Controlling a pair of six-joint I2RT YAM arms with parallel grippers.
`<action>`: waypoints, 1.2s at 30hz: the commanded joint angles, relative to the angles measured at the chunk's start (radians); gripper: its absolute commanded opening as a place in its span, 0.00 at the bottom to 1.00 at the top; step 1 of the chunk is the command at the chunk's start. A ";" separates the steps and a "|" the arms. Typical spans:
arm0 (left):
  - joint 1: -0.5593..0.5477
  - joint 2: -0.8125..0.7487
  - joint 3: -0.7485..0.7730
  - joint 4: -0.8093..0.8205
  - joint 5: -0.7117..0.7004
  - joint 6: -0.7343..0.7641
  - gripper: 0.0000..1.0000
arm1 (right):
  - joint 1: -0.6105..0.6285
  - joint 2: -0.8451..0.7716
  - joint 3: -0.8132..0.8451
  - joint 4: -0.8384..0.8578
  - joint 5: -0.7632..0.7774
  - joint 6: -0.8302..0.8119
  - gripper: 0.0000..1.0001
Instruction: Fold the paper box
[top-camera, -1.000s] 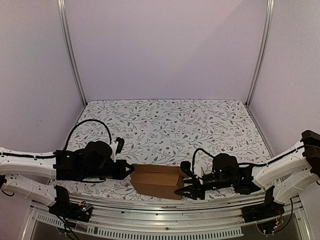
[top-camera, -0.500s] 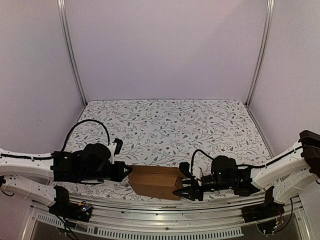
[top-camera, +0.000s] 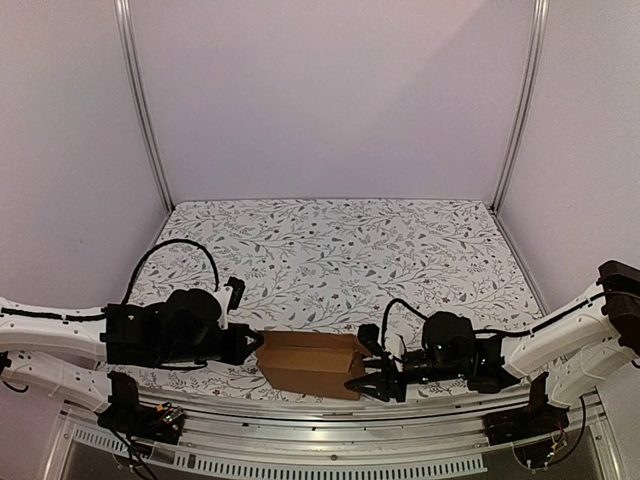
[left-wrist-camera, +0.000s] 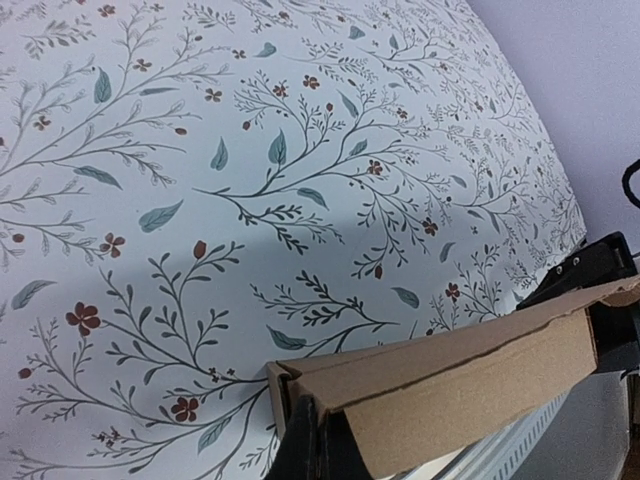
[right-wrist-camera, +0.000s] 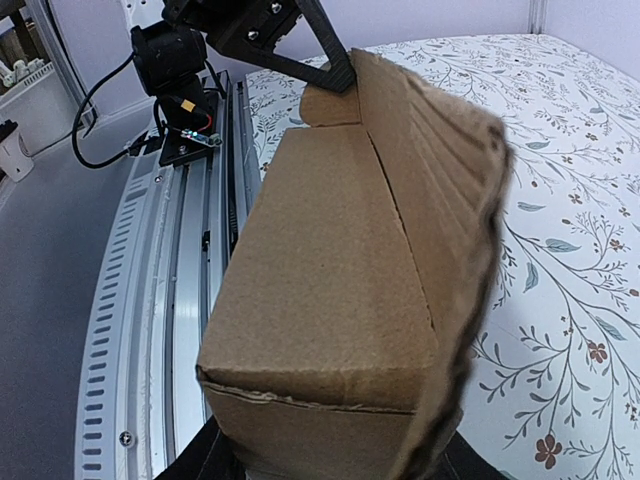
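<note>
The paper box is a small oblong brown cardboard box held up above the table near its front edge, between my two grippers. My right gripper holds its right end. In the right wrist view the box fills the space between the dark fingers, and a side flap stands out on the right. My left gripper is shut, its tip against the box's left end. In the left wrist view the closed fingertips press at the corner of the box, under a folded edge.
A floral cloth covers the table. A slotted metal rail runs along the near edge, just in front of the box. Purple walls and aluminium posts enclose the back and sides.
The box and both grippers have shifted slightly left and toward the near edge. Neither gripper's opening has changed.
</note>
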 joint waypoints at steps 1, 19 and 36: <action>-0.022 0.014 -0.015 -0.135 0.007 0.022 0.00 | -0.008 -0.006 -0.016 0.021 0.107 0.015 0.22; -0.024 0.064 0.050 -0.193 -0.020 0.070 0.00 | -0.004 -0.027 -0.034 -0.010 0.117 -0.011 0.22; -0.074 0.144 0.072 -0.128 0.044 -0.054 0.00 | 0.031 0.015 -0.025 0.025 0.254 -0.024 0.23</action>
